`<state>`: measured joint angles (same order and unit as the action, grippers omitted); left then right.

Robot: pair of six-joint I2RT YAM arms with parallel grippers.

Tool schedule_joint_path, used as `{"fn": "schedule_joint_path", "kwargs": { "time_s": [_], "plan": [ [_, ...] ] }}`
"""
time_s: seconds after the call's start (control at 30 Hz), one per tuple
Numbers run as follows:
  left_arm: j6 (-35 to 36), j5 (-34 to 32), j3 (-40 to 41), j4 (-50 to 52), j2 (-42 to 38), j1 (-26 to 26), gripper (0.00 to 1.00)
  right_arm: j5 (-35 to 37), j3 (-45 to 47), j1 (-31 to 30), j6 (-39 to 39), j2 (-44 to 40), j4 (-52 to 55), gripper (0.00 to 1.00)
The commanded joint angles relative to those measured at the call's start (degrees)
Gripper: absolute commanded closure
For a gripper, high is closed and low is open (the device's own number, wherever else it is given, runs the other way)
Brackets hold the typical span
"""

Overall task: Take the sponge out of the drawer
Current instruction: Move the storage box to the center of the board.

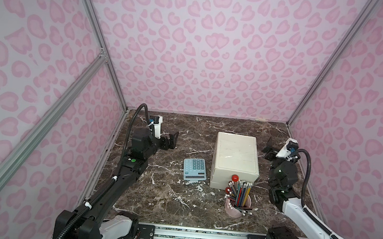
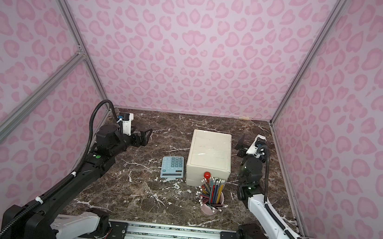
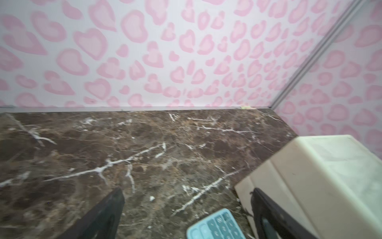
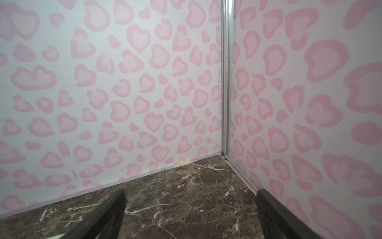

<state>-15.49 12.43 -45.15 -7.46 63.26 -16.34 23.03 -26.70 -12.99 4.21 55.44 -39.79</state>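
Both tools hang with jaws spread wide and nothing between them: the left tool (image 1: 173,140) over the counter (image 1: 164,202) well left of the cream drawer unit (image 1: 236,157), the right tool (image 1: 268,148) just right of it. The unit's drawer fronts sit flush, a red knob (image 1: 235,177) on the upper one, and the sponge shows in no view. A blue calculator (image 1: 194,169) lies just beside the unit's left side, and a cup of pencils (image 1: 237,206) stands before it.

Pink-spotted walls (image 1: 214,78) (dark marble floor (image 1: 164,202))
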Motion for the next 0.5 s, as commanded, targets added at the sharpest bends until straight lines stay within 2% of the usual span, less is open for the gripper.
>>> {"fn": "schedule_joint_path", "kwargs": {
  "time_s": [0.0,0.07,0.17,0.23,0.3,0.4,0.47],
  "plan": [
    [-8.45,3.2,-0.38,1.55,-1.08,-3.92,0.02,-6.86,-0.37,-0.08,5.62,-4.45,8.3,0.01],
    [-12.33,2.96,-0.69,2.18,-0.84,-7.01,0.02,-11.35,-0.64,-0.1,9.13,-7.6,9.94,0.01],
    [-17.91,5.94,0.22,-0.27,0.29,-10.05,0.02,-17.54,-2.29,-1.09,9.91,-11.08,12.71,0.01],
    [-20.77,10.71,2.07,-7.01,1.5,-11.11,0.02,-20.04,-3.61,-2.46,10.21,-12.37,14.12,0.01],
    [-22.78,12.23,2.09,-10.4,2.89,-11.8,0.02,-22.36,-3.71,-3.75,11.66,-12.9,12.99,0.01],
    [-23.39,6.95,-2.05,-1.29,3.62,-12.85,0.02,-27.91,-4.41,-6.08,17.34,-12.2,9.06,0.01],
    [-22.63,6.81,-3.07,-0.53,4.07,-12.93,0.02,-32.24,-4.74,-9.07,17.07,-10.91,5.95,0.01]
  ]
}}
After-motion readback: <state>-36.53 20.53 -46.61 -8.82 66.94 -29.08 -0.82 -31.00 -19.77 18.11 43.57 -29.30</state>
